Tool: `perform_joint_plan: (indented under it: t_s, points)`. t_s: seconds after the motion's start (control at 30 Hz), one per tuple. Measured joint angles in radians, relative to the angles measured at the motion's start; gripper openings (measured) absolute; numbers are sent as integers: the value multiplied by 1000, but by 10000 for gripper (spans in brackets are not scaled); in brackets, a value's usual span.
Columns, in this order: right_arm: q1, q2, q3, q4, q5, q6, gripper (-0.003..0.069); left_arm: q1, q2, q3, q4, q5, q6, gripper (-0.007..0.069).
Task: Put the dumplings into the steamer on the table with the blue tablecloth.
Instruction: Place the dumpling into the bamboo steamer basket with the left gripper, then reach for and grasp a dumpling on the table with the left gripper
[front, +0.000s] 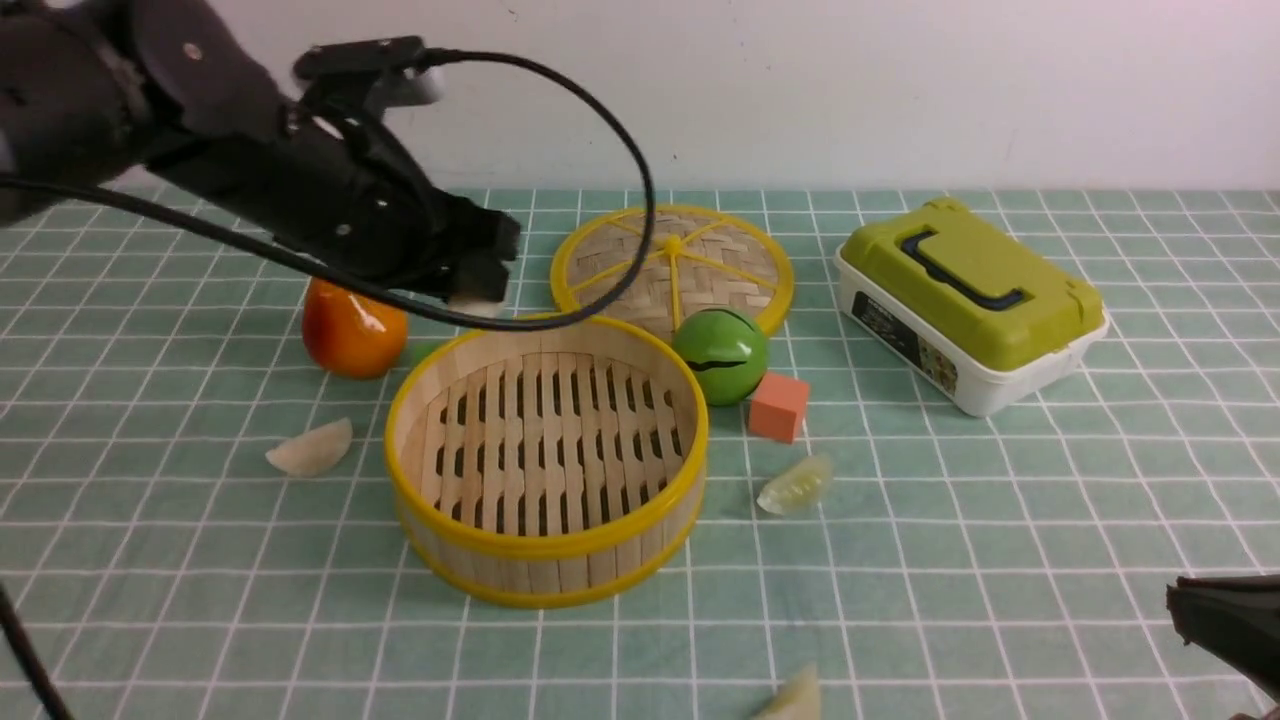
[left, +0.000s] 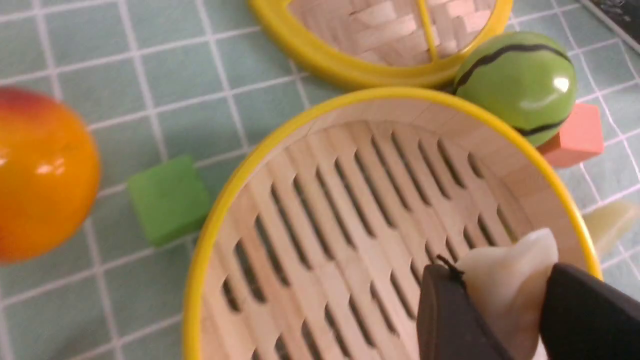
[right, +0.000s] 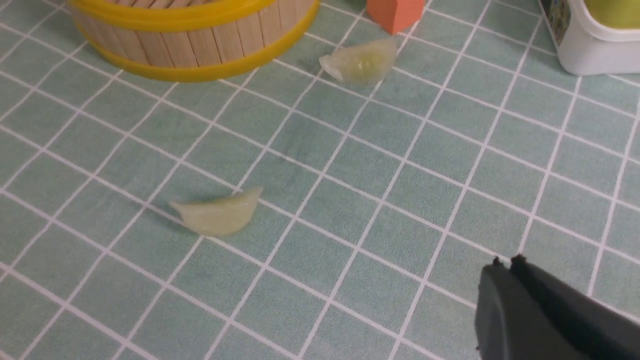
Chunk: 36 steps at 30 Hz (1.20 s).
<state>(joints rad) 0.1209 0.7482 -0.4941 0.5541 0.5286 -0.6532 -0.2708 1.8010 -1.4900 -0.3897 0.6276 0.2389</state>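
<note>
The steamer (front: 547, 545) stands mid-table on the teal grid tablecloth (front: 1000, 520), its slatted bottom bare; it also shows in the left wrist view (left: 350, 200) and the right wrist view (right: 200, 45). My left gripper (front: 478, 290) hangs over the steamer's far rim, shut on a whitish dumpling (left: 510, 285). Three dumplings lie on the cloth: one left of the steamer (front: 311, 449), one right of it (front: 796, 486) (right: 360, 62), one at the front edge (front: 795, 697) (right: 217, 215). My right gripper (right: 505, 262) is shut and empty, well above the table at the front right (front: 1180, 605).
An orange fruit (front: 352, 330), a green cube (left: 169, 199), a green ball (front: 721, 354), a salmon cube (front: 778, 406) and the woven lid (front: 672, 262) crowd the steamer's far side. A green-lidded box (front: 968, 300) stands at the right.
</note>
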Motion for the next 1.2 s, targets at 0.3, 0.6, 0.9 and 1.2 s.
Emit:
perform_joint_plan:
  t_s: [0.3,0.6,0.9,1.2]
  points:
    - [0,0,0,0,12,0,6,-46,233,0,207,-101,-55,248]
    - [0,0,23,10,-6,0,10,-36,88,0,366,-98,-150,500]
    - [0,0,32,50,-19,0,12,131,107,-5,516,98,-145,437]
    - [0,0,32,63,-22,0,20,146,237,-3,510,69,10,375]
